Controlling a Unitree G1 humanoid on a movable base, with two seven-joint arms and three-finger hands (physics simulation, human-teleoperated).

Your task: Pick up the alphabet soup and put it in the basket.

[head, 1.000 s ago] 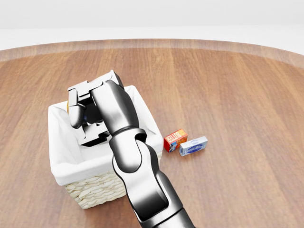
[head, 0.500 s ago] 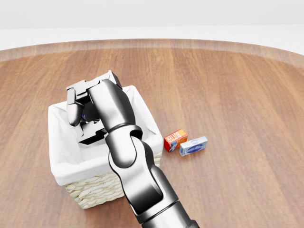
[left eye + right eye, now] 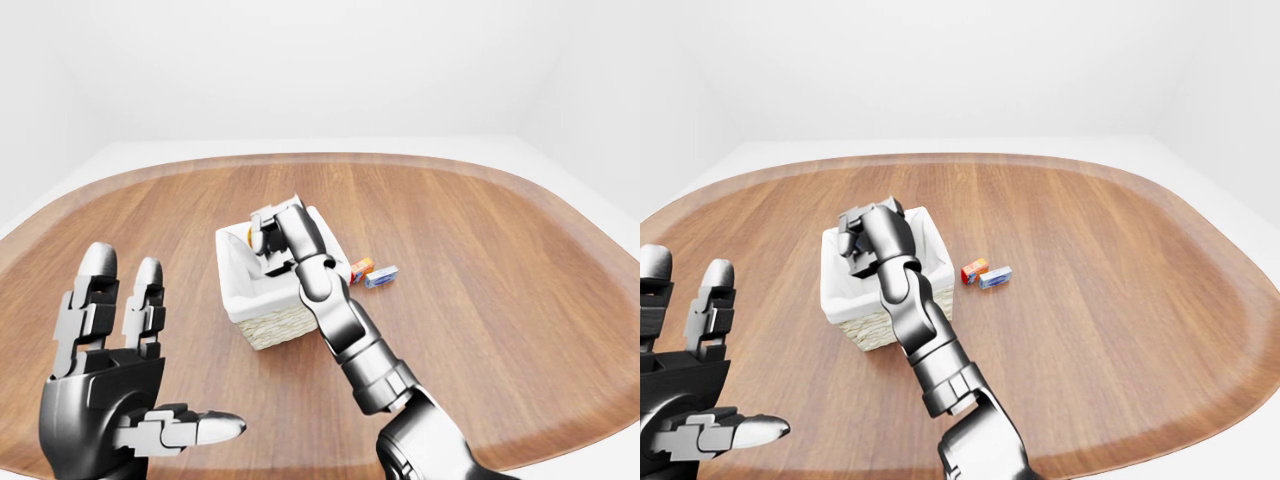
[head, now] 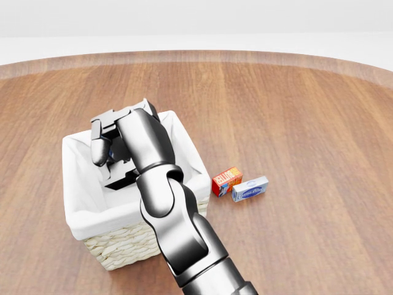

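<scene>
Right hand (image 4: 107, 147): arm extended over basket (image 4: 77, 224), fingers curled inside it, grasp and soup can orientation indiscernible; left hand (image 3: 115, 395): raised beside basket, fingers spread, empty.

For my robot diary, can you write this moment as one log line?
right hand: over basket, grip hidden | left hand: open, idle | soup: unseen

The right hand (image 4: 110, 147) hangs over the basket (image 4: 77, 227) and covers most of its inside. The soup is barely visible: possibly the blue and orange slivers behind the fingers (image 4: 98, 144). Whether the fingers grip anything cannot be told. The left hand (image 3: 110, 385) is cut by the bottom edge. Print on the blue and white box is too small to read.
</scene>
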